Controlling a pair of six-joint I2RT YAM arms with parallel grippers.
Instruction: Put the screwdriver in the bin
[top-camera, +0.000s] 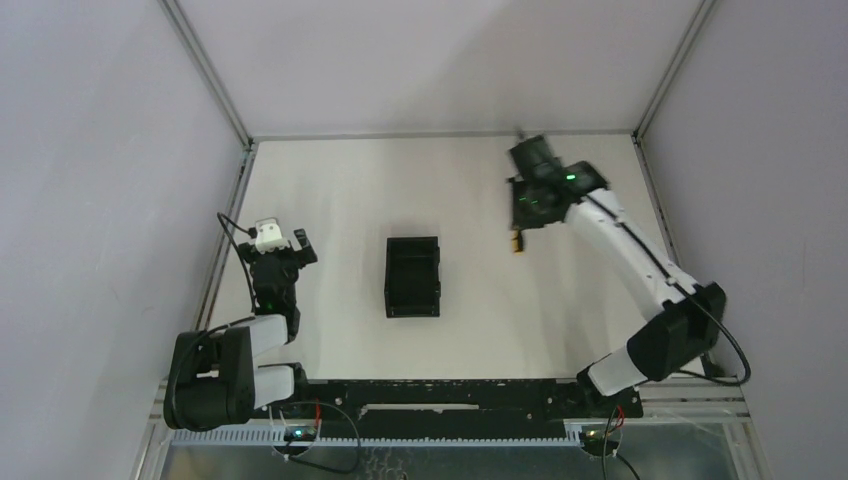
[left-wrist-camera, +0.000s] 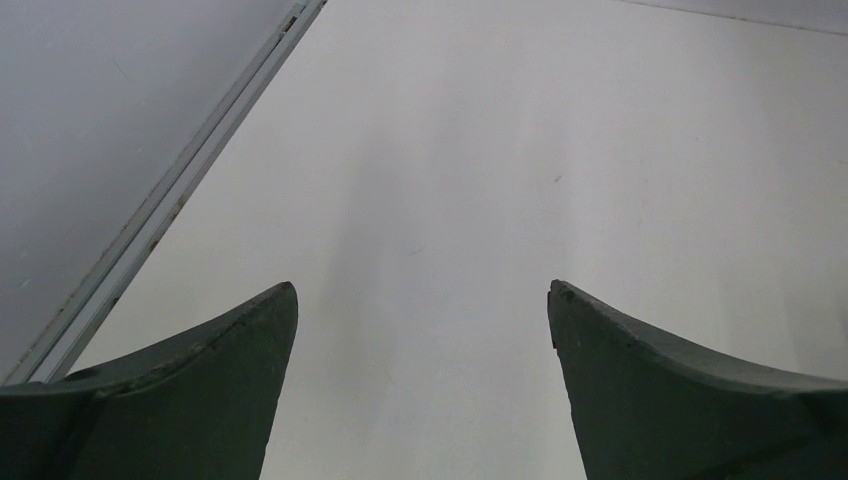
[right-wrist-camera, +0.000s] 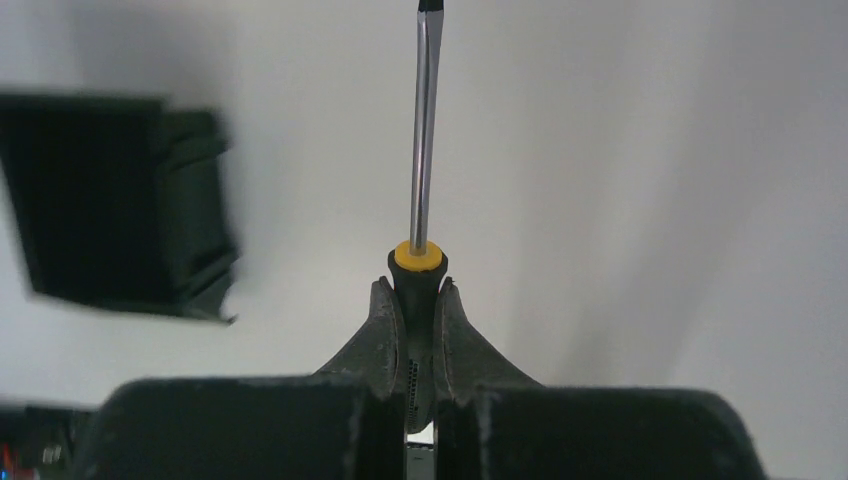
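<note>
The screwdriver is to the right of the bin and apart from it, with plain table lying between the two. Its black and yellow handle is pinched by the right gripper, whose fingers press tight on it, and the thin shaft sticks straight out past the tips. The left gripper is left of the bin, fingers spread wide around nothing, over the table.
</note>
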